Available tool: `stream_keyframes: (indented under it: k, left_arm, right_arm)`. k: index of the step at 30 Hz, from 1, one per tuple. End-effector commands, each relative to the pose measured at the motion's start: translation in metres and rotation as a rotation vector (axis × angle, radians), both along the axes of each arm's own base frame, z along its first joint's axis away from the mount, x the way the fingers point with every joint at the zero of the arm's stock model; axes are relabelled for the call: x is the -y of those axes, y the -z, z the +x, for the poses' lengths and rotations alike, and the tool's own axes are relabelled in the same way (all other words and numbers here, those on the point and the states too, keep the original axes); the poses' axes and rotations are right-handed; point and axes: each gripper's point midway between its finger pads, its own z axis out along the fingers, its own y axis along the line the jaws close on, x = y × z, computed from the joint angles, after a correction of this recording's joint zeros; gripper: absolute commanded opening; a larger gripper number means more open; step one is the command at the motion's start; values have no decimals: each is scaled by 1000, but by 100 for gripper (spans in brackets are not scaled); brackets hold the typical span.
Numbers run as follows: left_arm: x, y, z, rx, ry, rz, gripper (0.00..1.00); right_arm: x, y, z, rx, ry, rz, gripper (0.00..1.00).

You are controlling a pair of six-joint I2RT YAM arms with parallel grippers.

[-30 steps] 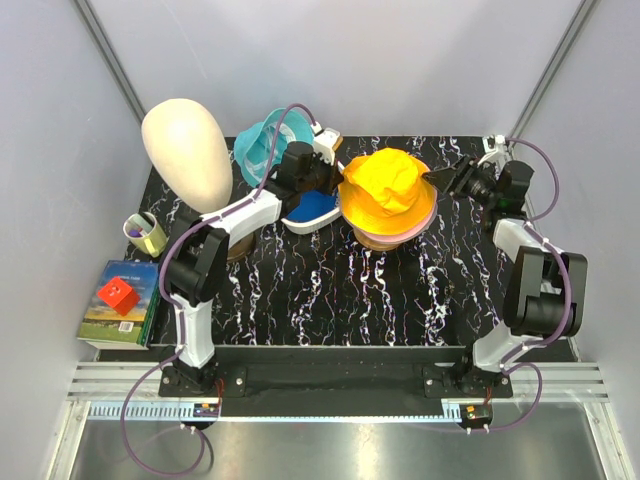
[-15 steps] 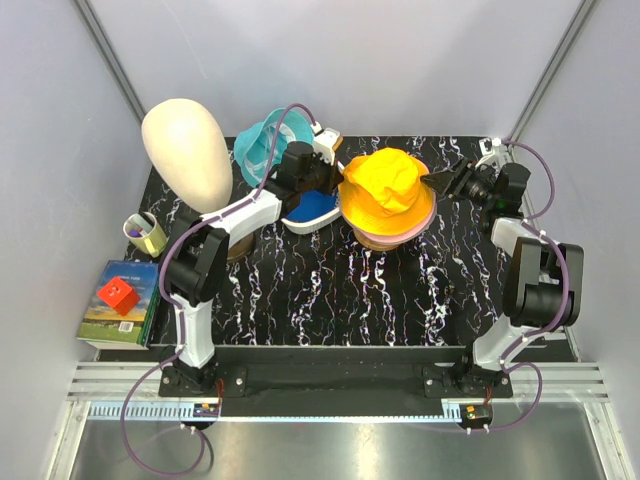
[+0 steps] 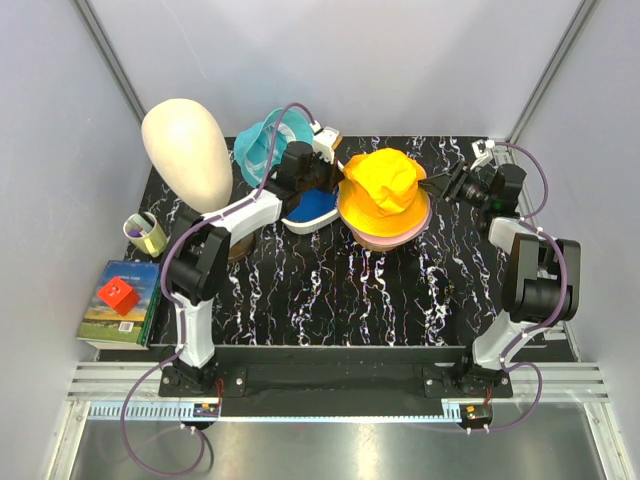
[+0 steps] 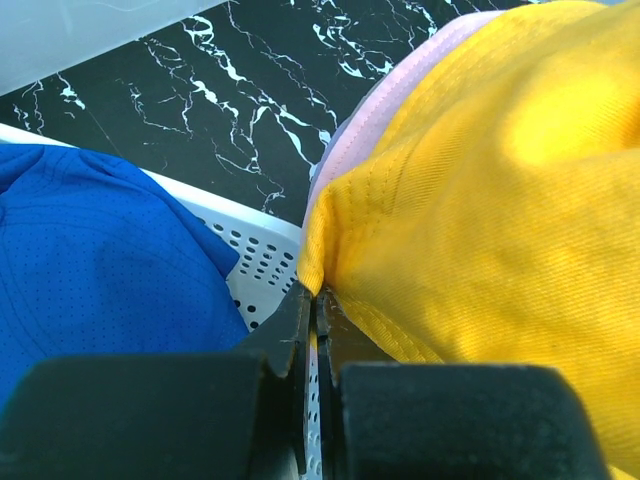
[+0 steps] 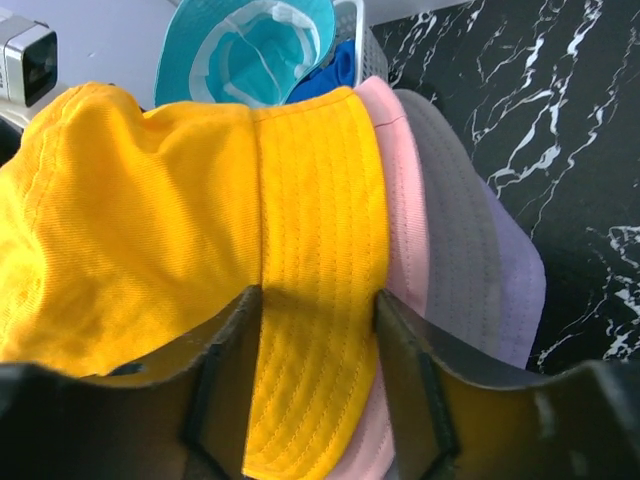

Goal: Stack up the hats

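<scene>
The orange-yellow bucket hat [image 3: 385, 190] sits on top of the pink hat [image 3: 415, 225] and the lavender hat [image 5: 515, 285] at the table's middle back. My left gripper [image 3: 336, 182] is shut on the yellow hat's left brim edge [image 4: 318, 285]. My right gripper [image 3: 432, 186] is open, its fingers [image 5: 225, 340] on either side of the yellow hat's right brim [image 5: 315, 280]. The royal-blue hat [image 3: 312, 205] lies in the white basket [image 4: 265, 255]. The teal hat [image 3: 258, 142] lies behind it, inside up. The black cap is out of view.
A cream mannequin head [image 3: 187, 150] stands at the back left. A small cup [image 3: 145, 232] stands below it, and a book with a red cube [image 3: 118, 295] lies on the table's front left corner. White walls close in the back and sides.
The right arm's wrist has moved slightly left while its fingers stay at the yellow brim. The yellow hat has shifted slightly left. The left gripper holds still.
</scene>
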Motion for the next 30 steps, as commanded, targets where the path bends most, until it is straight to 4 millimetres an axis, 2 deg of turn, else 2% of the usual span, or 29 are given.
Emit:
stream_keyframes:
  k: [1,4,5,8,9,10,11,12,13,14,15,17,18,19,20,21,22,23,27,30]
  left_arm:
    - [0,-12,15,46,-14,-34,0]
    - [2,-13,17,50,-11,-48,0]
    - [5,-17,17,57,-2,-60,0]
    - [7,-19,15,58,-3,-77,0]
    - [7,-25,14,59,-6,-90,1]
    - [6,-23,10,34,-17,-108,7]
    - [3,-41,7,60,-26,-134,25]
    - [1,-49,3,68,-30,-152,35]
    - [-2,-46,-3,58,-43,-172,44]
    - [-7,-70,-10,89,-50,-207,54]
    - [-9,-75,-15,76,-61,-237,68]
    - [-15,-78,-25,63,-76,-261,74]
    - [-19,-91,-32,61,-90,-295,76]
    - [-26,-85,-35,34,-128,-295,77]
    - [-33,-95,-40,34,-157,-318,77]
    - [-39,-83,-44,-6,-194,-333,79]
    - [-40,-82,-49,-13,-197,-348,79]
    - [-40,-91,-57,-26,-200,-400,79]
    - [-24,-82,-82,-75,-132,-468,79]
    - [-12,-78,-93,-118,-75,-536,78]
  right_arm:
    - [-16,1,-7,-2,-69,-15,42]
    - [-15,5,-9,-19,-54,-18,27]
    - [-14,5,-9,-17,-49,-20,18]
    - [-11,10,-8,-40,-12,-32,0]
    - [-7,14,-7,-65,25,-41,0]
    - [-5,16,-7,-65,39,-58,0]
    - [-3,18,-8,-69,56,-69,0]
    - [2,21,-8,-93,100,-85,0]
    - [5,24,-9,-88,113,-112,0]
    - [7,25,-10,-91,124,-123,0]
    - [10,27,-13,-104,152,-135,0]
    - [11,26,-15,-93,160,-150,0]
    - [12,27,-16,-95,166,-155,0]
    - [12,27,-17,-98,166,-155,0]
    - [13,26,-16,-94,168,-158,0]
    - [13,27,-17,-97,171,-159,0]
    - [13,27,-17,-98,173,-162,0]
    - [14,28,-16,-98,176,-164,0]
    - [15,29,-16,-98,179,-168,0]
    - [14,29,-17,-98,174,-168,0]
